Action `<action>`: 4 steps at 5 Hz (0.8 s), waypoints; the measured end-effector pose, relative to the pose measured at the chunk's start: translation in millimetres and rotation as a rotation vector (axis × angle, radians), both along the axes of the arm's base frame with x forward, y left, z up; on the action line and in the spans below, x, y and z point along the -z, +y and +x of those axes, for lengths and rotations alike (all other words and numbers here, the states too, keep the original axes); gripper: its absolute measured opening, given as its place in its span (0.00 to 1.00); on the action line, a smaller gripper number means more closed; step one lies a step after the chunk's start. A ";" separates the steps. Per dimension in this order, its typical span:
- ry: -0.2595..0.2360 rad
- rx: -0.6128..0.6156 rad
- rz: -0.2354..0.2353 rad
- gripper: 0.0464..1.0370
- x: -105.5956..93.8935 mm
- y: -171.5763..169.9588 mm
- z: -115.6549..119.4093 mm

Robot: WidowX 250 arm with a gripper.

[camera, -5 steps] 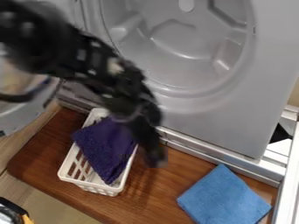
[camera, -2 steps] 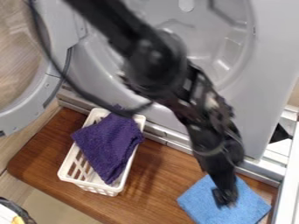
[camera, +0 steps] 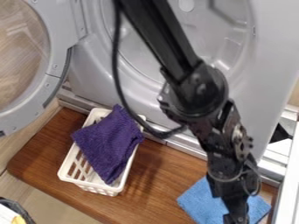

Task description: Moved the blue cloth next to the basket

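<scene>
Currently, black end effector [camera: 236, 217] at lower right, over square blue cloth [camera: 199, 202] on brown wooden bench [camera: 166, 175]; opening and grip unclear. White plastic basket [camera: 99, 187] lower left, holding purple cloth [camera: 109, 142].

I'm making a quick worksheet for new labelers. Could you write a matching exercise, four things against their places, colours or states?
1. Blue cloth
2. Purple cloth
3. Basket
4. Round door

A. swung open
B. draped in the white container
C. white, with slotted sides
D. lying on the brown wood, partly behind the arm

Pairs: 1-D, 2-B, 3-C, 4-A
</scene>
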State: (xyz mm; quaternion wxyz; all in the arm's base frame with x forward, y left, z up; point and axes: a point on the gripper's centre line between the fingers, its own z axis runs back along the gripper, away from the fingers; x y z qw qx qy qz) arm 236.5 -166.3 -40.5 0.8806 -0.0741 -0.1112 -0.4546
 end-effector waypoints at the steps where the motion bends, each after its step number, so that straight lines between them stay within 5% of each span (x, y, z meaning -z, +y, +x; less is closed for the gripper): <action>1: 0.017 -0.011 -0.010 0.96 13.6 1.6 -1.1; 4: -0.005 -0.092 0.025 0.96 27.1 25.3 8.9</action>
